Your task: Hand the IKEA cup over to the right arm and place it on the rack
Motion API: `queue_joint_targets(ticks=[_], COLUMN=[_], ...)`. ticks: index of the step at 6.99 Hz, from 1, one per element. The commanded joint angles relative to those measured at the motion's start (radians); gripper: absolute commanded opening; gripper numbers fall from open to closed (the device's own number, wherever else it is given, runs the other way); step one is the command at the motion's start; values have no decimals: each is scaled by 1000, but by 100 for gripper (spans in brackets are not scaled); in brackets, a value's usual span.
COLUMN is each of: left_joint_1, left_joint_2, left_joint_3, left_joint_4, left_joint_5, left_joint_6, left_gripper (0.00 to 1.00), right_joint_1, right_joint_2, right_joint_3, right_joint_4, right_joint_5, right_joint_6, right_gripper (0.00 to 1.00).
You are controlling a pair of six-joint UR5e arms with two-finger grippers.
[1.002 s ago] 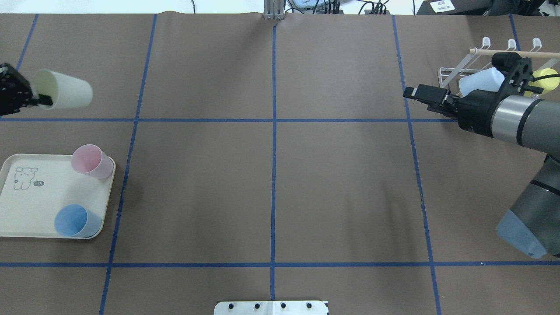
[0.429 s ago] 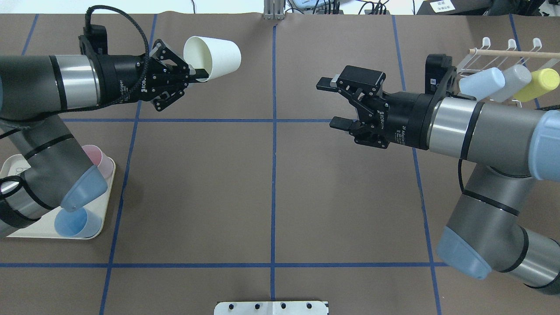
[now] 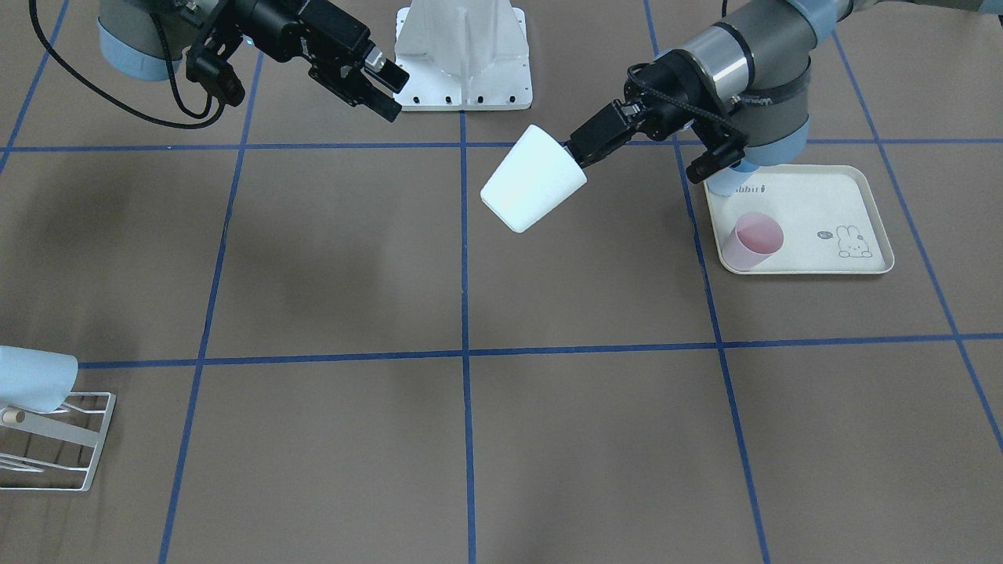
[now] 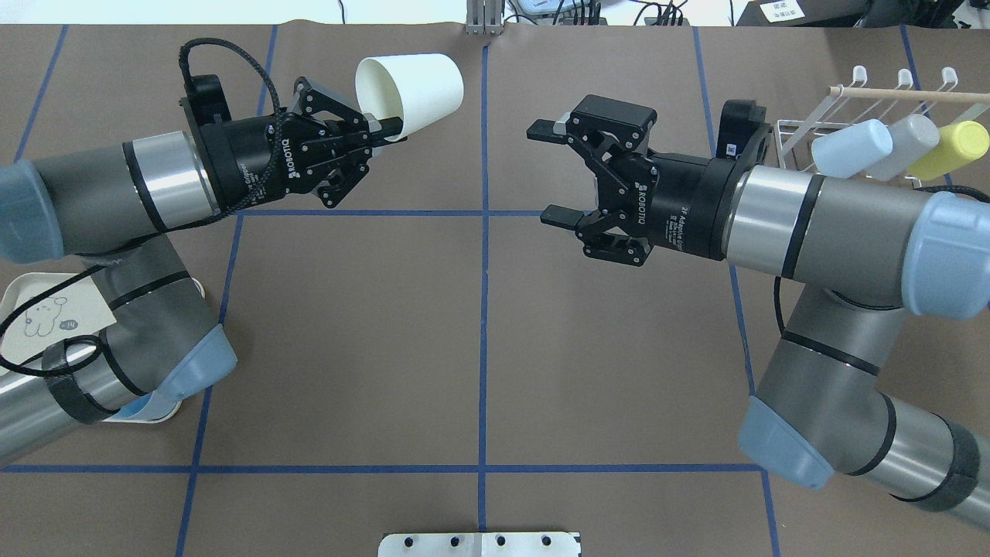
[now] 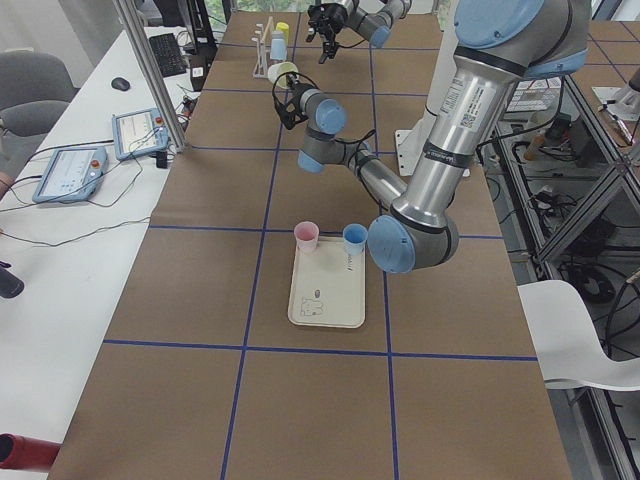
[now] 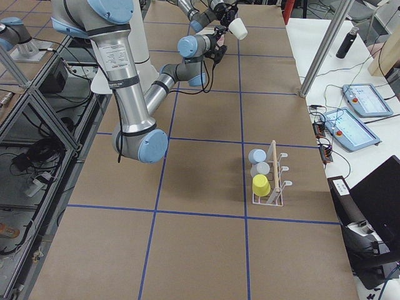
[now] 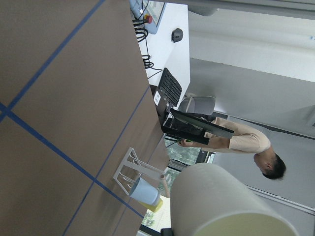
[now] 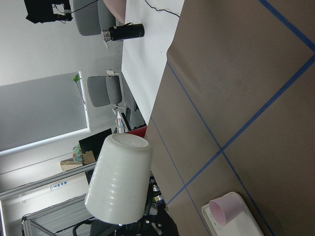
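Closing in for the handover
The left gripper [image 4: 390,128], pinching the rim of the white cup [image 4: 414,85], carries it aloft nearer centre; the right gripper [image 4: 545,174], jaws spread, has advanced, not yet touching

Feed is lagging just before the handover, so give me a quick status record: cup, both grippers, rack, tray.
white cup: held in the air, on its side, base toward the right gripper
left gripper: shut on the white cup's rim
right gripper: open, empty, apart from the cup
rack: pale blue cup, grey cup and yellow cup on its pegs
tray: pink cup and blue cup standing on it
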Motion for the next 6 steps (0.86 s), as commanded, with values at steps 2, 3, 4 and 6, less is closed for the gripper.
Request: queue_joint_targets(ticks=[2,3,4,6], left_joint_1=[72,74,83,93], left_joint_2=[-40,-42,-42,-37], left_joint_3=[-1,-3,-3,5], left_joint_4=[-18,-32,-37,-87], left_joint_5=[13,12,12,10], left_joint_6=[-52,-76,-77,-86], left_gripper=[0,0,0,0], right_joint_1=[-1,-1,-1,-1], right_joint_2=[40,59,61,64], right_joint_3=[-30,-45,-47,-48], right_joint_4=[3,3,3,3], right_joint_5=[-8,-17,-19,-19], right_joint_6=[75,104,109,113], right_gripper=[98,98,97,95])
